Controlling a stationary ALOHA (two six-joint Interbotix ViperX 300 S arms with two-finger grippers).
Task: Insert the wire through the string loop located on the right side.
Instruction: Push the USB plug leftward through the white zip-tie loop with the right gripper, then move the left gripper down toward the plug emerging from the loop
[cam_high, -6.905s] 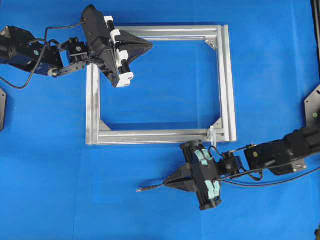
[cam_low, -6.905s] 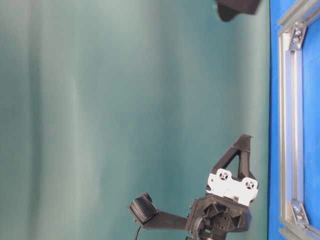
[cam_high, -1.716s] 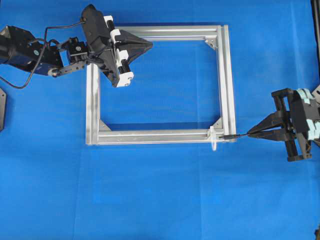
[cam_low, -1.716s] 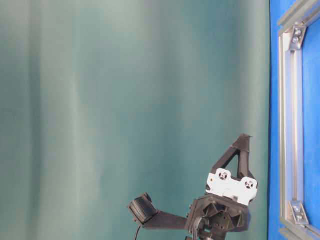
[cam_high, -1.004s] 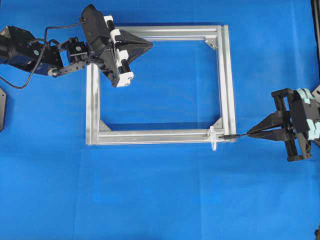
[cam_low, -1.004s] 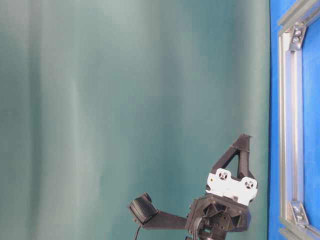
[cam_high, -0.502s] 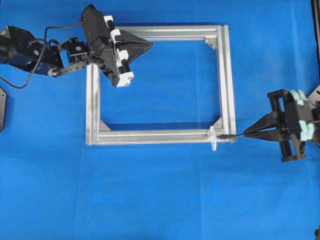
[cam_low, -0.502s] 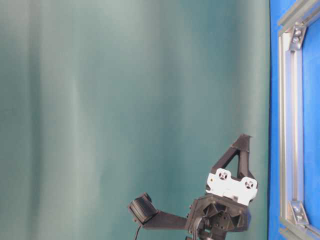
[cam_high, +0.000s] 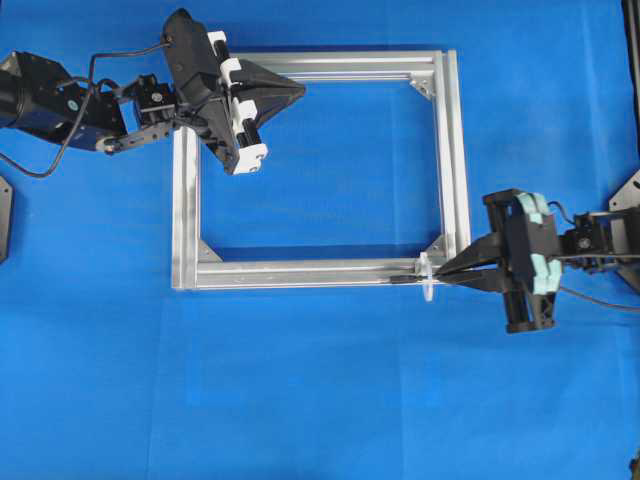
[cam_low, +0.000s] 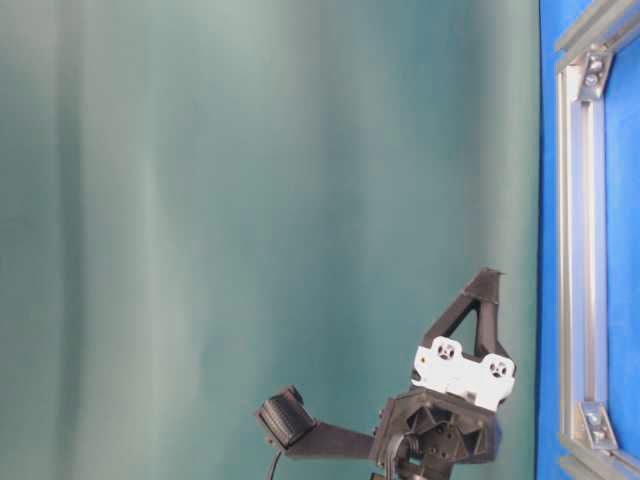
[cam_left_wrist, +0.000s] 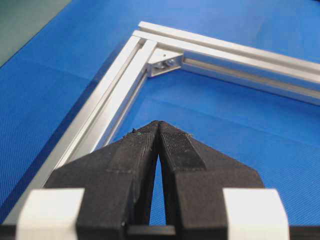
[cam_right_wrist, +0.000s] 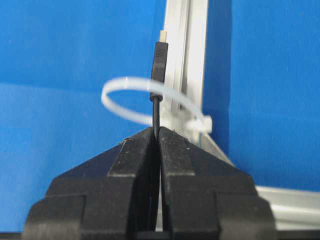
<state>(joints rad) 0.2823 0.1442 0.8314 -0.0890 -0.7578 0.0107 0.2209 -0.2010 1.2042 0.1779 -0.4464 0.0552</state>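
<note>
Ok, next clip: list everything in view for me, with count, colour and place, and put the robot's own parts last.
frame: one, silver metal, rectangular, flat on the cloth, centre of the overhead view.
corner brackets: four, silver, triangular, one inside each corner of the frame.
string loop: one, whitish translucent, fixed at the frame's lower right corner in the overhead view.
wire: one, thin and black with a thicker plug tip; the plug has passed through the loop.
cloth: one, blue, covering the table.
backdrop: one, teal green, behind the table in the table-level view.
left hand: black with white parts, shut and holding nothing, above the frame's upper left corner.
right hand: black with pale green parts, shut on the wire, right beside the loop.
</note>
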